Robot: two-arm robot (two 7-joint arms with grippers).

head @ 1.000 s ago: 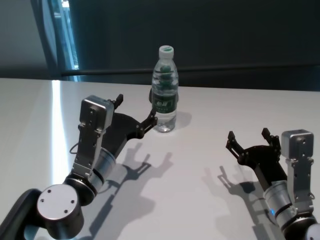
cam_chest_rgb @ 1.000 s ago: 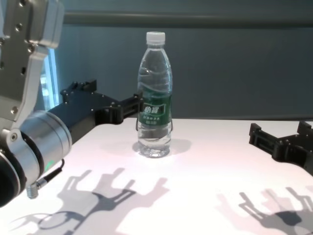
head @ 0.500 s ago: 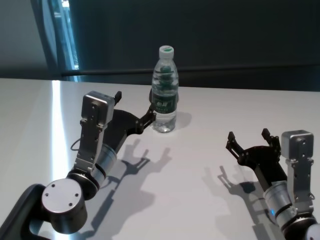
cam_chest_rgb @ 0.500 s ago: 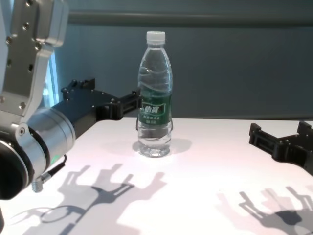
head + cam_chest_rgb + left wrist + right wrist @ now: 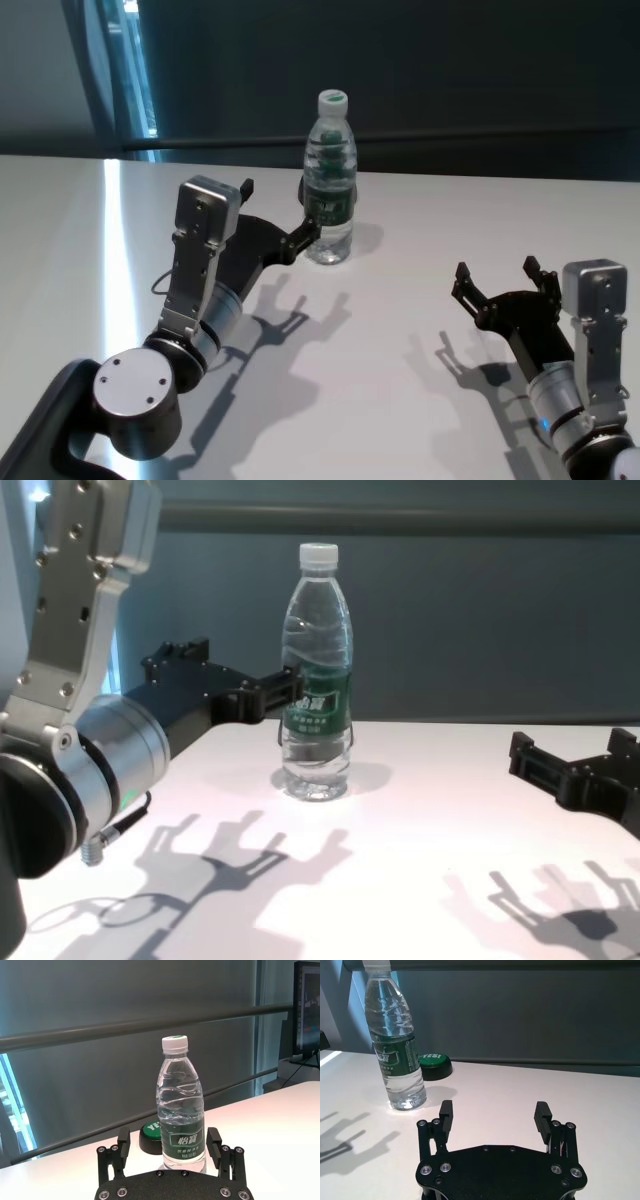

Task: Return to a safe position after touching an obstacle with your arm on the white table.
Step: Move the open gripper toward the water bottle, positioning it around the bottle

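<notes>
The left hand [image 5: 279,214] hangs spread wide just beside the bottle [image 5: 329,180], one fingertip [image 5: 312,229] seemingly at its label, though contact is unclear. The bottle stands upright toward the white surface's [image 5: 420,250] far edge. The right hand [image 5: 496,276], also spread and empty, waits well apart.
</notes>
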